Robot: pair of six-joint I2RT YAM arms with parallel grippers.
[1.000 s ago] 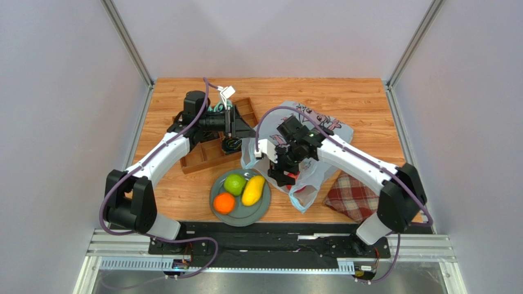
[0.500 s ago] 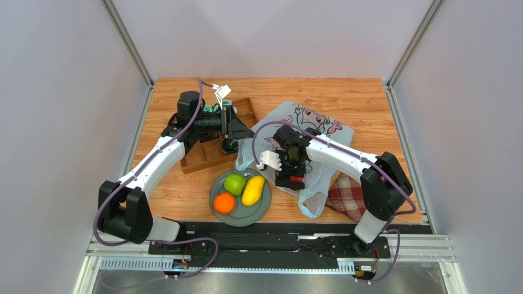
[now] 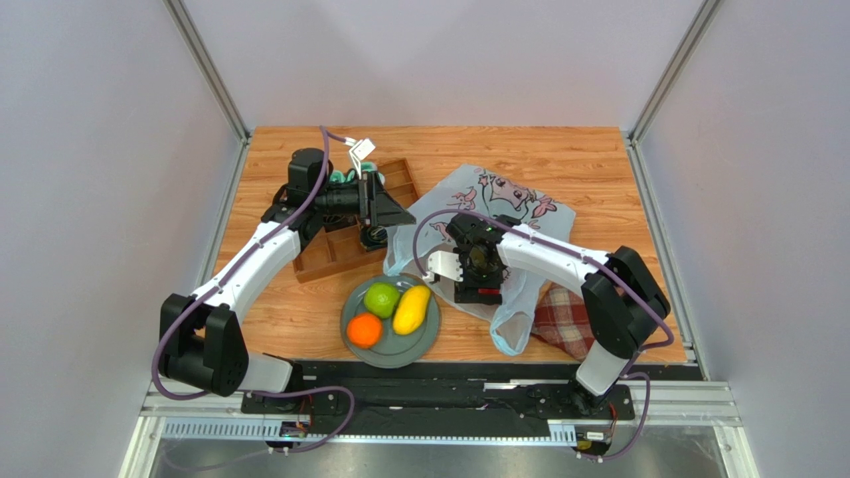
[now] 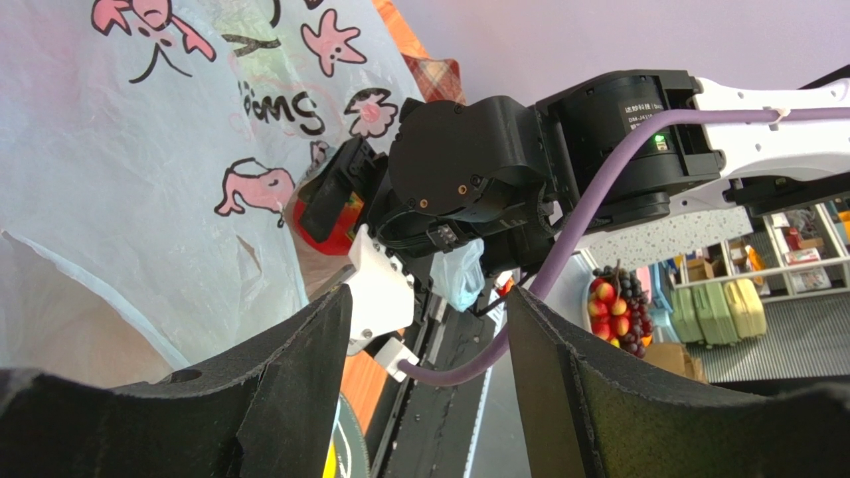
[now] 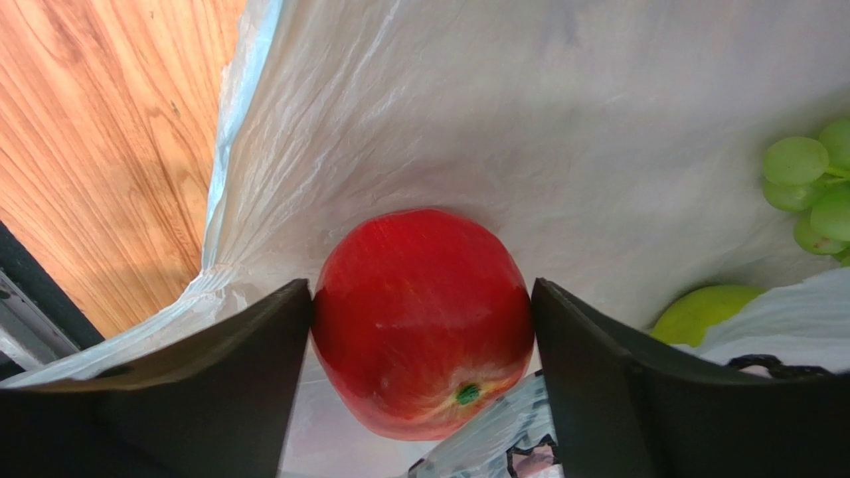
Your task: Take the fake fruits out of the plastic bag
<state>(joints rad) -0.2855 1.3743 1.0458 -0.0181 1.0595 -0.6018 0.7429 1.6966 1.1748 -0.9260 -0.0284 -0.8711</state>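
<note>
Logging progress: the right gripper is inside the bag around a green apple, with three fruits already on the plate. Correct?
Not quite: the right wrist view shows the right gripper around a red apple inside the bag; three fruits sit on the plate.

apple (image 5: 424,324) in bag (image 3: 499,194), plate (image 3: 427,341) left of bag, tray (image 3: 329,257) behind plate
</note>
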